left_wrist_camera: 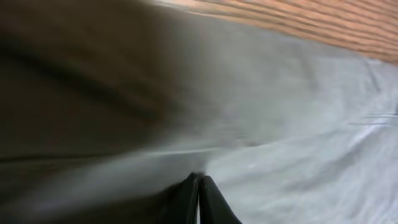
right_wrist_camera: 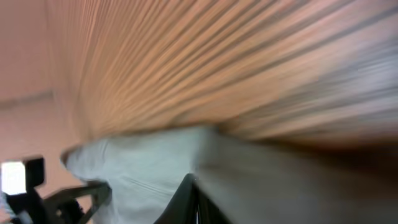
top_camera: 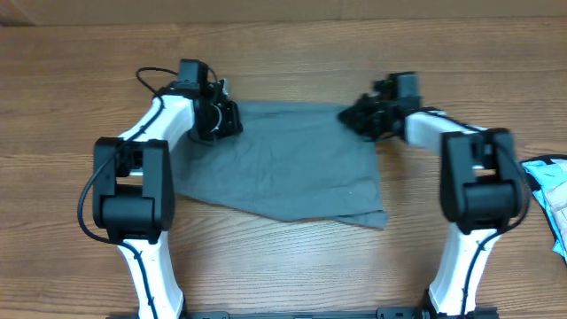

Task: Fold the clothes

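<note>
Lying on the wooden table [top_camera: 283, 35], the grey shorts [top_camera: 283, 164] are spread out in the middle.
The left gripper [top_camera: 229, 120] pinches the far left corner with its fingers pressed together, and the right gripper [top_camera: 353, 115] pinches the far right corner the same way.

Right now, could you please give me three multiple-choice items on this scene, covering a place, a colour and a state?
1. Where is the left gripper? A: at the far-left corner of the shorts. B: by its base. C: at their near edge.
2. The shorts' colour? A: red. B: grey. C: yellow.
3. The right gripper is? A: wide open. B: shut. C: out of view.
Key: 1 A, the overhead view shows it on that corner; 2 B, plain grey cloth; 3 B, its fingers meet in the wrist view.
</note>
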